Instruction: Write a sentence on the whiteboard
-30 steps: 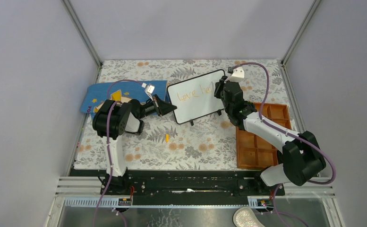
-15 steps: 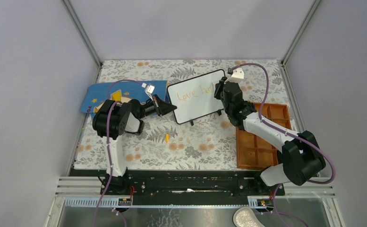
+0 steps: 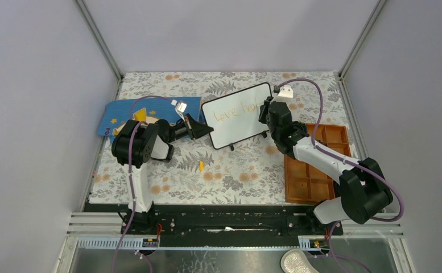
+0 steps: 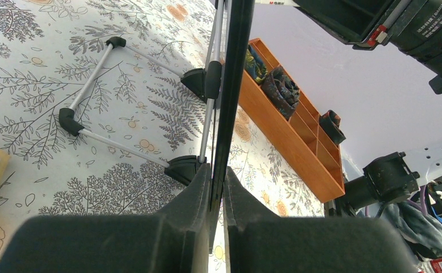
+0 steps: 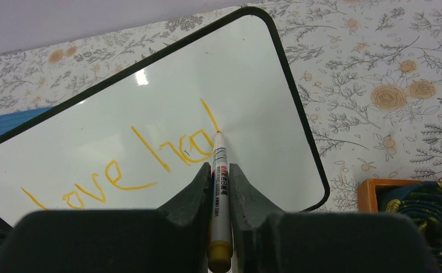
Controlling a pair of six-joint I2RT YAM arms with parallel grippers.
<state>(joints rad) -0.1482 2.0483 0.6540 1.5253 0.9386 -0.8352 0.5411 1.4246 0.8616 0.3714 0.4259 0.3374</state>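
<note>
Two roles split the work: the left gripper [image 4: 218, 170] pinches the whiteboard [image 4: 232, 68] edge rising straight ahead of it, steadying it for writing, while the right gripper [image 5: 220, 168], clamped on a marker [image 5: 218, 151], presses the tip just ahead onto the unfinished sentence [image 5: 150, 159].

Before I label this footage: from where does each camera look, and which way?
Top external: above and behind, looking down on the table; left arm and right arm show.
Left wrist: low, looking along the whiteboard's edge; left gripper pinches it.
Right wrist: facing the whiteboard's written face; right gripper holds the marker.
Shared: the whiteboard.
</note>
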